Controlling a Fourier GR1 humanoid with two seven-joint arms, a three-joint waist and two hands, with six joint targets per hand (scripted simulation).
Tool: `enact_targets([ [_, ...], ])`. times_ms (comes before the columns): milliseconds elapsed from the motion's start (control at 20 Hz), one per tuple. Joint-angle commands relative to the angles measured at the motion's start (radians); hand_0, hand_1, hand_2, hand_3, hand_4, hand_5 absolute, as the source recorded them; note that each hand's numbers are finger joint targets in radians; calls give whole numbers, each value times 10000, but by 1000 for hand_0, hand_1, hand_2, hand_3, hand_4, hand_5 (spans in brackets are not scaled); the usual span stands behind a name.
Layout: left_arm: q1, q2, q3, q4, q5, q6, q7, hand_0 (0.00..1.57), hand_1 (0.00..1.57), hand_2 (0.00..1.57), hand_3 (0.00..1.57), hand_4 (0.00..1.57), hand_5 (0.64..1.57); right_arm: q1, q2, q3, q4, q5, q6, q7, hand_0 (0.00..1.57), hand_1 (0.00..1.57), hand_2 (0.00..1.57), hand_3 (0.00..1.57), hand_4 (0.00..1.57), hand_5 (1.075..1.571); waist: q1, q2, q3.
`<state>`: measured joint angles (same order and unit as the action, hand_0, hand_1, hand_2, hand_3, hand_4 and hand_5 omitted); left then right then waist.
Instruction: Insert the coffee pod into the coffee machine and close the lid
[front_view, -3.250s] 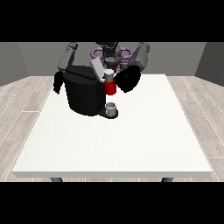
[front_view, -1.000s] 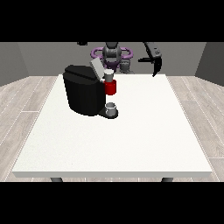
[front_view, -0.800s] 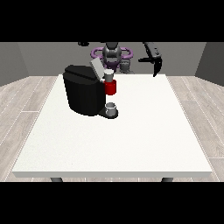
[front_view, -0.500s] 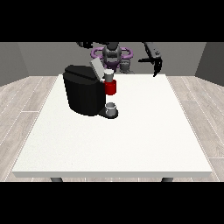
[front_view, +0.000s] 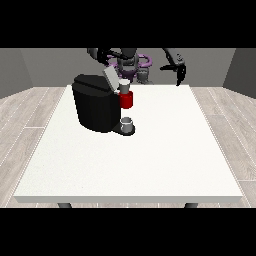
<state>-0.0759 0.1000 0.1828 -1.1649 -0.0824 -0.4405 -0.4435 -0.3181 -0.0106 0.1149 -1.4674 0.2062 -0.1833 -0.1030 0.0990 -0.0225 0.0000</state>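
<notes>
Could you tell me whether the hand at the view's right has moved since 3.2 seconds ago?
Yes. The hand at the view's right has gone up and rightward, away from the coffee machine.

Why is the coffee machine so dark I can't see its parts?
Front view: the coffee machine is black and unlit on this side; only its grey lid, red part and cup stand out against the bright white table.

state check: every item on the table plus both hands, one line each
Black coffee machine: upright on the white table.
Grey lid: tilted up, not closed.
Pale coffee pod: sitting on top of the red holder.
Small grey cup: upright on the machine's base, under the holder.
Hand at the view's right: raised, holding nothing.
Hand at the view's left: raised behind the machine, touching nothing.
</notes>
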Motion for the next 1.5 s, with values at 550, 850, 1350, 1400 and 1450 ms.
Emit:
enact_targets([
  [550, -489, 526, 95, -257, 536, -231, -105, 0, 0, 0, 0, 298, 1571, -2336, -923, -2134, 2930, -842, 510, -1129, 0, 0, 0, 0, 453, 1571, 183, 1251, 1],
  [850, -374, 654, 287, 708, 372, 35, -942, 0, 0, 0, 0, 385, 1571, -2928, -636, -2044, 3119, -792, 189, -629, 0, 0, 0, 0, 439, 1571, -58, 1183, -3],
  [1350, -703, 643, 215, 733, 499, 104, -792, 0, 0, 0, 0, 377, 1571, -3597, -506, -1912, 3794, -670, 35, -649, 0, 0, 0, 0, 423, 1571, 357, 1563, -5],
  [1400, -831, -185, -439, -297, 411, 521, 205, 0, 0, 0, 0, 354, 1571, -3852, -812, -2196, 4388, -559, -106, -814, 0, 0, 0, 0, 445, 1571, 875, 1481, 2],
  [1450, -1081, 662, 320, 974, 623, 162, -777, 0, 0, 0, 0, 361, 1571, -3682, -597, -1942, 3906, -733, 218, -977, 0, 0, 0, 0, 427, 1571, 158, 1717, -4],
])
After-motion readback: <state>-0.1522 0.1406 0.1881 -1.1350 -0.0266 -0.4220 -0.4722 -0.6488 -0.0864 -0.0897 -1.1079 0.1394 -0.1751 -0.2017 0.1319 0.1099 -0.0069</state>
